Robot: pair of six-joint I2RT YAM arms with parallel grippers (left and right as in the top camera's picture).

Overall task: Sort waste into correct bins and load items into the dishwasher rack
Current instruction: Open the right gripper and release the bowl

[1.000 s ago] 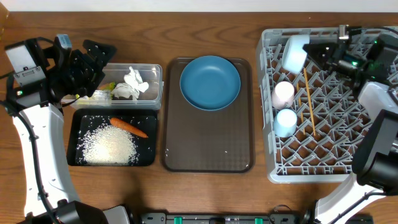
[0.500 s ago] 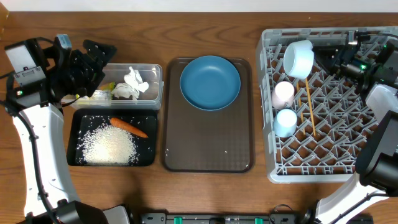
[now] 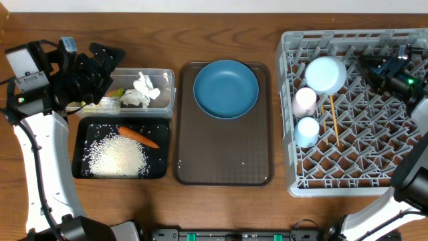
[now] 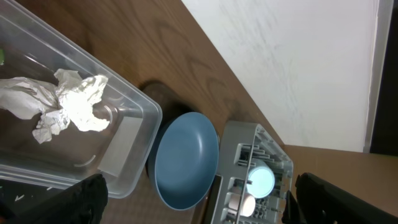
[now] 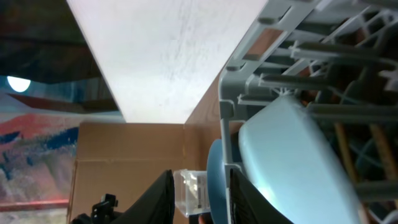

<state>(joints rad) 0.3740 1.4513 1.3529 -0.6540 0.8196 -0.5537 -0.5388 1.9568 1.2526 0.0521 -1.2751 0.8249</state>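
The light blue bowl [image 3: 326,73] rests in the grey rack [image 3: 286,155] beside the pink cup [image 3: 304,102], clear of the right fingers [image 5: 160,198], which are parted, empty and mostly cut off. The left fingers [image 4: 84,200] are spread wide, empty, over the clear box [image 3: 168,73].

Colours noted: grey lattice rack [image 3: 334,189], dark blue plate [image 3: 226,88], light blue bowl [image 3: 326,73], pink cup [image 3: 304,102], orange carrot [image 3: 139,137], black tray [image 3: 158,162].

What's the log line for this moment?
left gripper open by clear container | right gripper open, apart from bowl | bowl in rack | plate on brown tray
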